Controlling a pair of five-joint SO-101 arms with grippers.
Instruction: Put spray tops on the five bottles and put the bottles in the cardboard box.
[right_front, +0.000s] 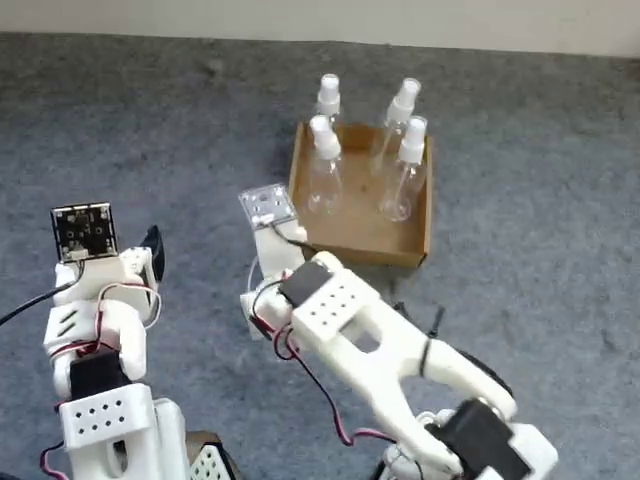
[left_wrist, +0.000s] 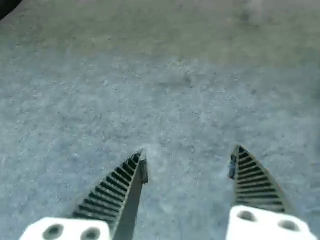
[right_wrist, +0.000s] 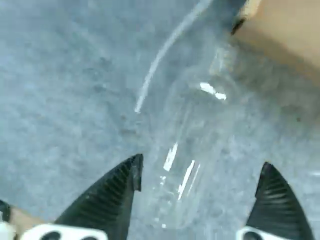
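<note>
Bottle number five, a clear plastic cylinder with bright glints along its smooth wall, lies on its side on the carpet. It sits directly between the two black ribbed fingers of the right gripper. Those fingers are spread wide on either side and do not appear to touch it. The bottle's long axis runs straight away from the gripper toward a corner of the cardboard box, so the jaws would close across its round body. A thin white tube slants alongside it; I cannot tell whether it is inside the bottle or loose, or whether a spray top is fitted.

From above, the right arm bends over this spot, just off the box's corner at about 7 o'clock. The box is shallow, brown and square with low walls. Four bottles stand upright at it, each clear and slim with white spray tops; the back pair may be inside or just beyond the far wall.

The left gripper is well apart, at about 9 o'clock from the box, partly open and holding nothing, over grey short-pile carpet. The right arm is clearly nearer.
</note>
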